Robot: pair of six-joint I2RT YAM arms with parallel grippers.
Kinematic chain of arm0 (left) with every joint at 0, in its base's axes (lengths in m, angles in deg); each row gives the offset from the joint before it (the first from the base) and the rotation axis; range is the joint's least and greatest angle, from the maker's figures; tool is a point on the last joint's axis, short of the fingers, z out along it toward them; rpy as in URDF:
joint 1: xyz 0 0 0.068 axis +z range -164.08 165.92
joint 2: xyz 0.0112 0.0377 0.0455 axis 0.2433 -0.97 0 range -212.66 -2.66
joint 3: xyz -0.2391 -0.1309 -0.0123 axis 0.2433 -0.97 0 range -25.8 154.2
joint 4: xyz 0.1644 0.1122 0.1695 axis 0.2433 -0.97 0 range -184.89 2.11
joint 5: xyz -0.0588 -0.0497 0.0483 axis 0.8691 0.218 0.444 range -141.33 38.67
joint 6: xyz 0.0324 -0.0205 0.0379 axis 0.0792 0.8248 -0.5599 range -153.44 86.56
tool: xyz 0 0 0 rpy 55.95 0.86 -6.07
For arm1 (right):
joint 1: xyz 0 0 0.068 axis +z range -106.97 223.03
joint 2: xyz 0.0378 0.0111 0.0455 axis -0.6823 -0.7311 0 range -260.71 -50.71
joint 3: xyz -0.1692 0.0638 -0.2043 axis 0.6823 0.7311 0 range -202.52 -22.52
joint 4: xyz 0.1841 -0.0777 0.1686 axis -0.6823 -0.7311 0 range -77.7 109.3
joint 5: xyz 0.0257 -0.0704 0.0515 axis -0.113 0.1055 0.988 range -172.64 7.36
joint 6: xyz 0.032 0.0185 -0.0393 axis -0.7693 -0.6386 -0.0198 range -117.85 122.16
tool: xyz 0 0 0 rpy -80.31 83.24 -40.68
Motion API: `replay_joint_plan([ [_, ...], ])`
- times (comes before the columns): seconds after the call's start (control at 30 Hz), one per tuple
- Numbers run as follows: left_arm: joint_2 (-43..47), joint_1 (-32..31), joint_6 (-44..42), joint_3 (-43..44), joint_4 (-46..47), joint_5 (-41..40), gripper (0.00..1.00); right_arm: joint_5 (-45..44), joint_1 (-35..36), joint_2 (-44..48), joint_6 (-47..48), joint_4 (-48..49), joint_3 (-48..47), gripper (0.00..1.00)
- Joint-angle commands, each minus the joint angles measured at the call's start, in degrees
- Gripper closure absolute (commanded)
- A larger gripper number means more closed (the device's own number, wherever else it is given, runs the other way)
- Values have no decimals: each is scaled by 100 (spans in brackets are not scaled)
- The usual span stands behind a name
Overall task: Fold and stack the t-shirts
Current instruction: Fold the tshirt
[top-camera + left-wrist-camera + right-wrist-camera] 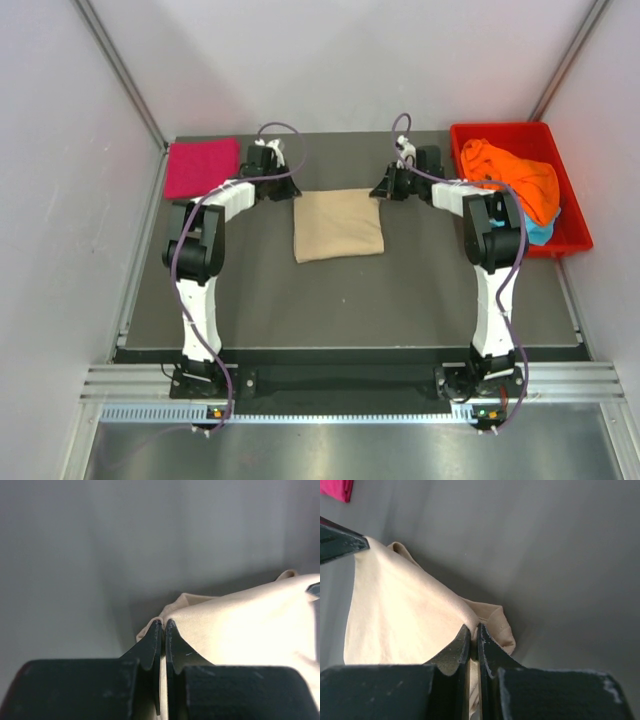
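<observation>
Beige t-shirt (338, 224), folded to a rough square, lies at the centre of the dark table (400, 300), between the two arms. Left gripper (163, 625) is closed on the shirt's far left corner, with cloth pinched between its fingers. Right gripper (473, 628) is likewise closed on the far right corner. In both wrist views the pinched edge rises slightly off the table. Magenta-pink t-shirt (202, 167) lies folded at the far left. Orange t-shirt (515, 180) and light blue t-shirt (540, 234) lie crumpled in the red tray (520, 130) at the far right.
</observation>
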Motion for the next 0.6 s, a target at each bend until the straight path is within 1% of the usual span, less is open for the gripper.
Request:
replay_joint_plan([
  [0.0, -148, 78, 3, 459, 221, 19, 100, -230, -8, 240, -22, 166, -79, 100],
  [0.1, -263, 69, 3, 504, 272, 106, 100, -353, -17, 204, -22, 122, -88, 100],
  [0.2, -325, 69, -15, 512, 360, 308, 100, -388, -35, 266, -74, 350, 87, 100],
  [0.27, -395, 78, -6, 530, 431, 370, 96, -414, -43, 301, -101, 482, 184, 100],
  [0.33, -448, 78, -15, 600, 396, 362, 90, -450, -61, 301, -136, 474, 219, 98],
  [0.37, -491, 69, -15, 687, 361, 353, 81, -484, -61, 301, -188, 543, 246, 91],
  [0.4, -483, 69, -50, 723, 309, 353, 78, -528, -78, 379, -241, 587, 350, 86],
  [0.43, -466, 78, -76, 784, 195, 344, 73, -564, -87, 441, -285, 675, 412, 77],
  [0.47, -352, 69, -103, 793, 150, 327, 67, -607, -96, 520, -355, 737, 483, 73],
  [0.5, -282, 78, -173, 802, 63, 231, 65, -643, -105, 686, -391, 763, 579, 66],
  [0.53, -211, 69, -217, 837, -34, 108, 64, -695, -148, 775, -434, 764, 623, 57],
  [0.57, -45, 78, -252, 916, -296, -6, 62, -765, -166, 871, -513, 755, 659, 43],
])
